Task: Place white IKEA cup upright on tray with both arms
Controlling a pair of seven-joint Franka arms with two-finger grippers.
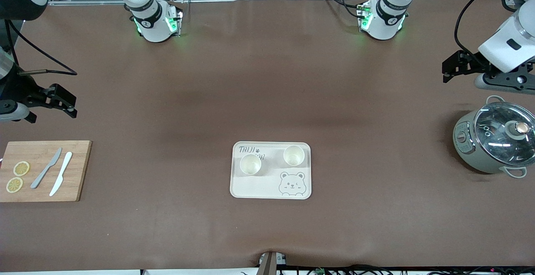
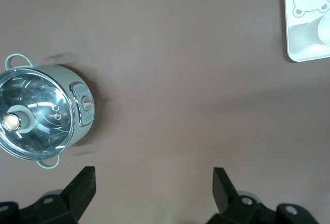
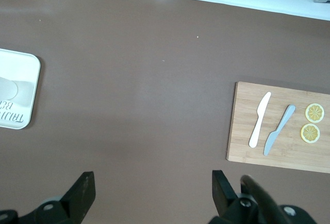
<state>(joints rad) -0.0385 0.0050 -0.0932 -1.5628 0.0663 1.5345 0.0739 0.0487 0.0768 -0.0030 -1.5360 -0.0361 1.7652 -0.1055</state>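
The cream tray with the bear drawing lies mid-table, toward the front camera. Two white cups stand upright on it: one toward the right arm's end, the other toward the left arm's end. My left gripper hangs open and empty over bare table at the left arm's end; its wrist view shows its wide jaws, a tray corner and part of a cup. My right gripper hangs open and empty at the right arm's end, jaws apart, with the tray edge in its view.
A wooden cutting board with a grey knife, a white knife and two lemon slices lies at the right arm's end. A grey-green pot with a glass lid stands at the left arm's end, close to the left gripper.
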